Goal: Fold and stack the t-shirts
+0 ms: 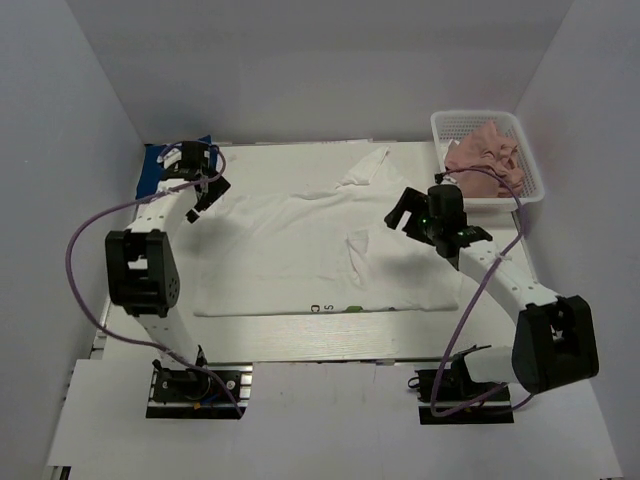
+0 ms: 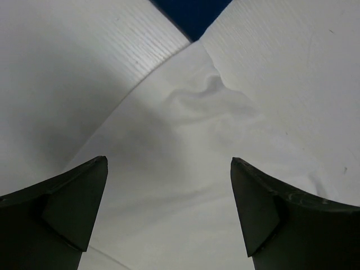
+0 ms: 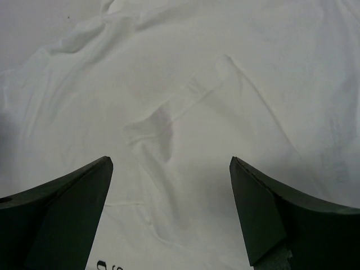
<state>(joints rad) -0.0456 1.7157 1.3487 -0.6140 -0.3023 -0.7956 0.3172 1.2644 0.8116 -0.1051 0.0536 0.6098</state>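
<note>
The white t-shirt point(image 1: 300, 250) lies spread on the table, print side mostly down, with a bit of black and green lettering at its near hem point(image 1: 335, 309). My left gripper point(image 1: 205, 192) is open above its left edge, whose wrinkled cloth point(image 2: 197, 129) fills the left wrist view. My right gripper point(image 1: 408, 212) is open above the shirt's right part; a small folded crease point(image 3: 157, 126) lies ahead of its fingers. The royal-blue t-shirt point(image 1: 152, 165) shows as a strip at the back left point(image 2: 191, 14). The dusty-pink t-shirt point(image 1: 485, 155) lies crumpled in the basket.
A white plastic mesh basket point(image 1: 530, 165) stands at the back right by the wall. White walls close in the table on the left, back and right. Purple cables hang from both arms.
</note>
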